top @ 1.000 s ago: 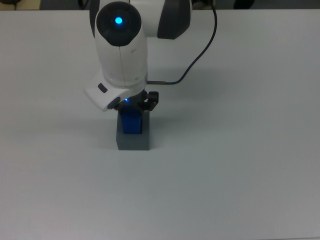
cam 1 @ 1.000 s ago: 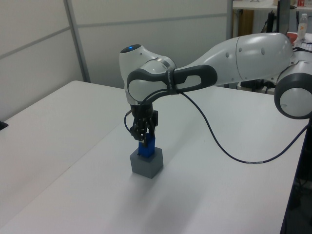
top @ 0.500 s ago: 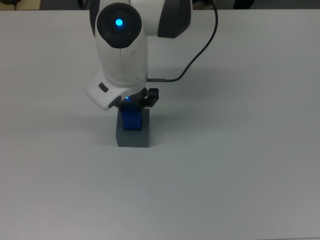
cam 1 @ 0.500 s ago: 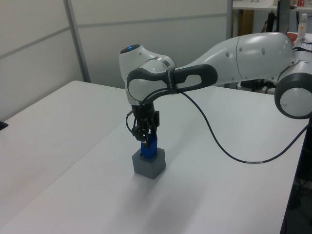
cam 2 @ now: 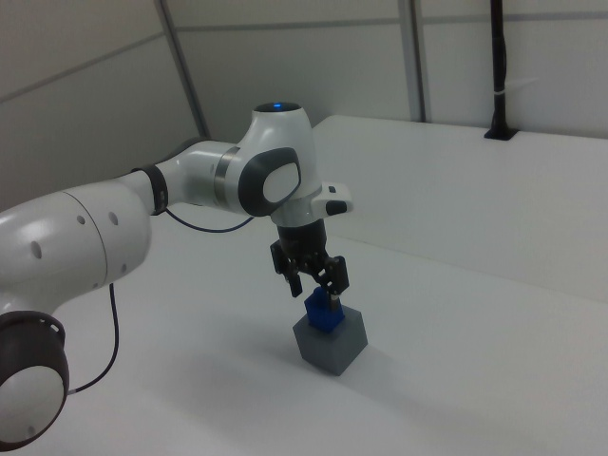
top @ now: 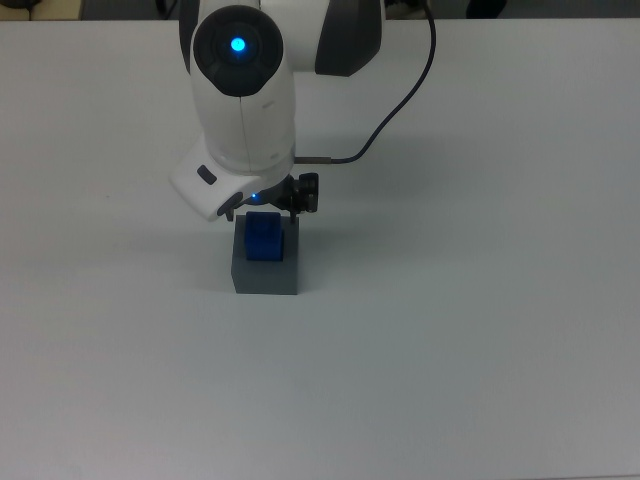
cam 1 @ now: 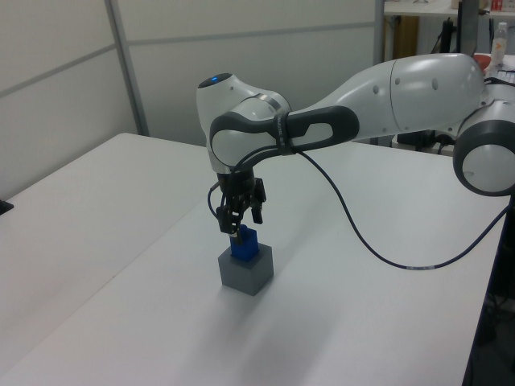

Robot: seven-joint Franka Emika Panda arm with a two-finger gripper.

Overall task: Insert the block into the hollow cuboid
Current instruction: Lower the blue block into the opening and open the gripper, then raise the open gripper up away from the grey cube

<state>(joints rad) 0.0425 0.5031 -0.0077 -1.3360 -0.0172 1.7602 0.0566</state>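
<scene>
The block (cam 1: 245,244) is seated in the recess of the hollow cuboid (cam 1: 245,271), directly below the pincer (cam 1: 244,224), with its upper part standing proud of the grey rim. In the right view the blue block (cam 2: 322,313) is seen upright in the cuboid (cam 2: 330,341), just beneath the fingertips. The pincer (cam 2: 314,282) is spread apart and grasps nothing; the block is released. In the top view the block (top: 264,238) is seen towards the far side of the cuboid's (top: 266,274) top face, just under the pincer (top: 268,208).

The placement is judged essentially done, so the risks lie in the withdrawal. One finger appears very near the block's top in the left view; whether it touches cannot be told. If the pincer is raised at a slant, the block could be caught and tipped or dragged out. The light cuboid, standing free on the desk (cam 1: 121,241) below the pincer, could likewise be nudged aside. A straight vertical lift is judged safest.
</scene>
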